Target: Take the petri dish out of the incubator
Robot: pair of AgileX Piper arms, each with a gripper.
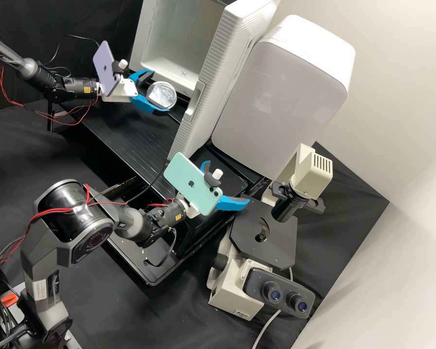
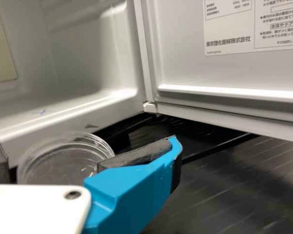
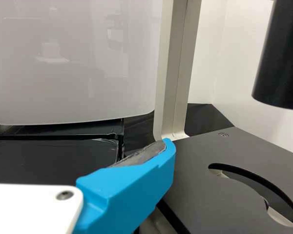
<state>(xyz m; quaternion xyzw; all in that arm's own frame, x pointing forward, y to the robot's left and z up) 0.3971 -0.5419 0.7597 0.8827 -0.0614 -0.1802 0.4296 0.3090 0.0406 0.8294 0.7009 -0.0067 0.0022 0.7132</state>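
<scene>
plain white wall [image 1: 397,87] behind black bench [image 1: 126,140].

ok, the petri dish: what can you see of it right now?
The petri dish is clear, round and shallow, plastic or glass by its look, with nothing visible inside. It sits roughly level, clamped by its rim between the left pincer's blue fingers, just outside the open white incubator, above the black bench.

The petri dish [image 1: 162,94] is clear, glossy plastic. The incubator [image 1: 169,34] is smooth white plastic, its door [image 1: 218,72] ribbed outside. The black tray [image 1: 131,140] beneath is glossy and finely grooved, the black cloth [image 1: 14,150] at left is matt, and so is the microscope stage [image 1: 276,245].
</scene>
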